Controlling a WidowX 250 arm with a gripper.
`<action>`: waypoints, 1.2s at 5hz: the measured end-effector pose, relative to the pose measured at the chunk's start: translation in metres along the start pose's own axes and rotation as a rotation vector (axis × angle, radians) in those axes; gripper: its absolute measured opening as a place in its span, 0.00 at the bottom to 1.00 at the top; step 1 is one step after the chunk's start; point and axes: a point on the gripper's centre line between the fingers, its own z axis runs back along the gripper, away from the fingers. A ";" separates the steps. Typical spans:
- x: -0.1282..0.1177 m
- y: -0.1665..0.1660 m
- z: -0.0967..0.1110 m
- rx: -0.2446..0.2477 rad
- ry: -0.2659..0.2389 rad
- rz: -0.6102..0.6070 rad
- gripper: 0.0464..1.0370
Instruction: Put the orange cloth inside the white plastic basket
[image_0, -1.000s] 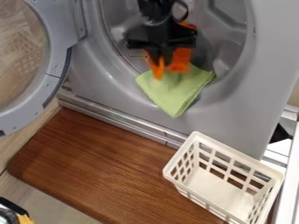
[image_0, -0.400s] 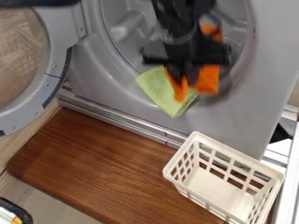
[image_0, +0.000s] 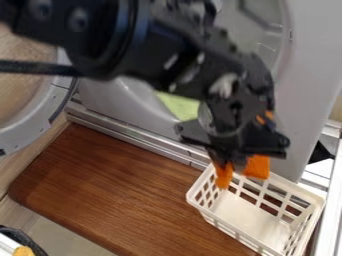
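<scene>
Transfer of the orange cloth (image_0: 256, 167) to the white plastic basket (image_0: 248, 215), carrying stage. The tool (image_0: 230, 161) has travelled from the opening of the front-loading laundry machine (image_0: 290, 85), behind the basket, to the basket's far rim, and the robot arm (image_0: 167, 60) now spans much of that opening. The tool is closed on the orange cloth, which hangs from it in two loose flaps; in the camera view these overlap the far rim and the far part of the interior, though their height above the rim cannot be judged. The basket has kept its place at one end of the wooden tabletop (image_0: 120, 185), and the green cloth (image_0: 179, 106) remains behind and to the left of the basket, partly covered by the arm. The change suggests that retrieval is complete and that placement remains. The next move probably calls for a short advance toward the basket's centre, then lowering and release; let go here, a flap could catch on the far rim.
</scene>
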 end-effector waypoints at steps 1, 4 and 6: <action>-0.018 -0.010 -0.015 -0.040 0.002 -0.009 0.06; -0.038 -0.018 -0.069 -0.106 0.068 0.019 0.09; -0.032 -0.017 -0.080 -0.119 0.096 0.025 0.42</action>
